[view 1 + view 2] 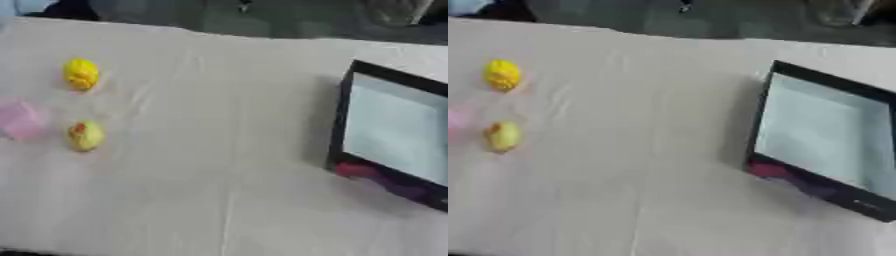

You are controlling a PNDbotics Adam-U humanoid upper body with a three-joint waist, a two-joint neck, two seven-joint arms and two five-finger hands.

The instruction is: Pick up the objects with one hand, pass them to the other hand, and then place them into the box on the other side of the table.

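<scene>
On the left of the table lie three small objects: a bright yellow rounded one point(80, 74) farthest back, a pale pink one point(19, 120) at the left edge, and a yellow-green one with a red spot point(86, 135) nearest me. A black-rimmed box point(398, 127) with a pale inside stands at the right side of the table. Something red and purple point(372, 176) shows along its near wall; I cannot tell whether it lies inside or against the wall. Neither hand shows in either view.
A wrinkled beige cloth point(219, 150) covers the table. Beyond its far edge are dark shapes and a greyish floor point(710, 20).
</scene>
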